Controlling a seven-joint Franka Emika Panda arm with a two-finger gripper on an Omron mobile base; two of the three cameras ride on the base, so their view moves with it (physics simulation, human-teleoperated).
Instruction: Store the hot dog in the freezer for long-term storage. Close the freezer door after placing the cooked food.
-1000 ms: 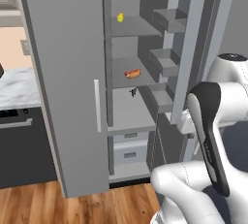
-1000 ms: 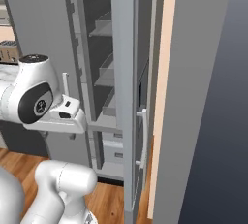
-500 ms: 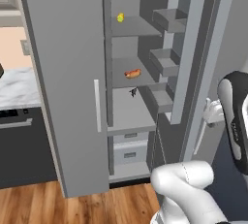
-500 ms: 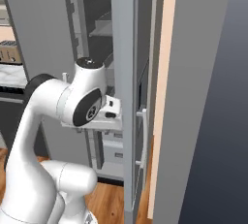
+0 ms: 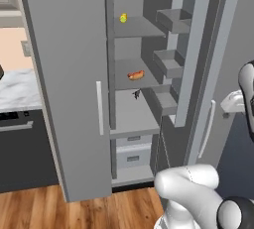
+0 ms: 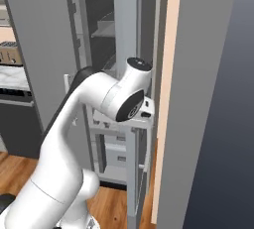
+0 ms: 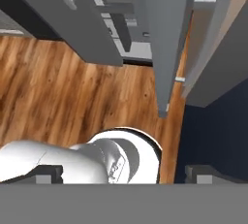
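Hot dog [image 5: 136,75] on freezer [image 5: 130,119] middle shelf, freezer door [image 5: 189,57] ajar, gripper [image 7: 118,172] open, empty, well outside freezer, far from hot dog

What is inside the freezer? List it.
A hot dog on a middle shelf, a small yellow item on the shelf above, two drawers below. The drawers' contents are hidden.

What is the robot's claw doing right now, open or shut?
Gripper: open, holding nothing. The hot dog already lies on a freezer shelf.
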